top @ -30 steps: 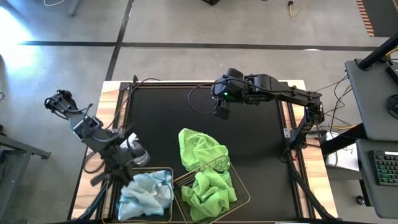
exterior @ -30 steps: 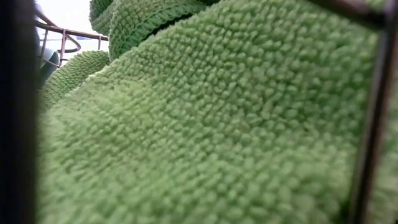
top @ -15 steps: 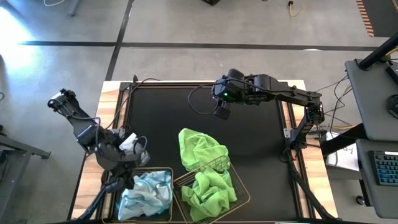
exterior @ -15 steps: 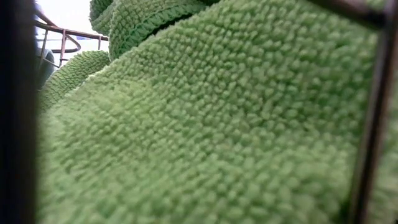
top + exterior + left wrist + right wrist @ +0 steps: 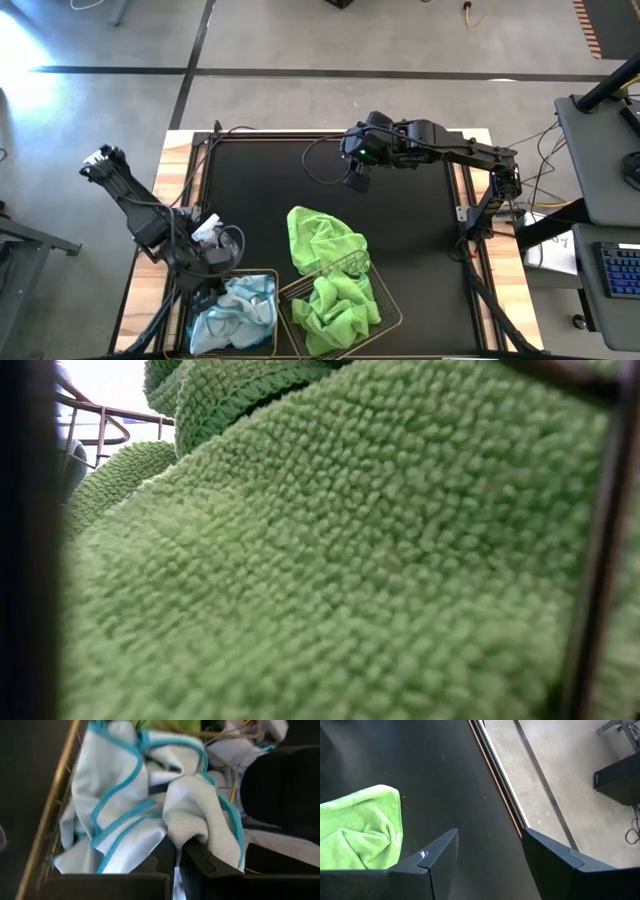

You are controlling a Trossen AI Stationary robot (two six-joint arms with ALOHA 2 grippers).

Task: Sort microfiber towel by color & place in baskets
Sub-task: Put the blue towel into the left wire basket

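In the left wrist view the left gripper point(image 5: 176, 851) has its two dark fingers point(image 5: 200, 862) pressed together on a fold of pale blue towel point(image 5: 150, 805), the cloth bulging up just above the fingertips and its teal hem looping away across the pile. That towel lies inside the left basket point(image 5: 268, 275), low and left of centre in the high view, with the left gripper point(image 5: 212, 268) sunk at the basket's upper left corner. A second pale blue piece point(image 5: 235, 742) shows beyond the fingers at the wrist picture's upper right, against the wire.

Compared with a second ago, the left arm has kept its elbow in about the same place and the gripper has dipped closer into the blue pile; the right arm and the green cloths are unchanged.

The right basket point(image 5: 390, 305), touching the left one at lower centre, holds a crumpled lime green towel point(image 5: 340, 305); another green towel point(image 5: 320, 238) drapes over its upper rim onto the black mat point(image 5: 270, 180). The low view is filled by green pile point(image 5: 330, 560).

The right gripper point(image 5: 356, 180) hangs over the mat at upper centre, fingers point(image 5: 435, 857) spread apart and empty, well away from the green towel point(image 5: 360, 830)
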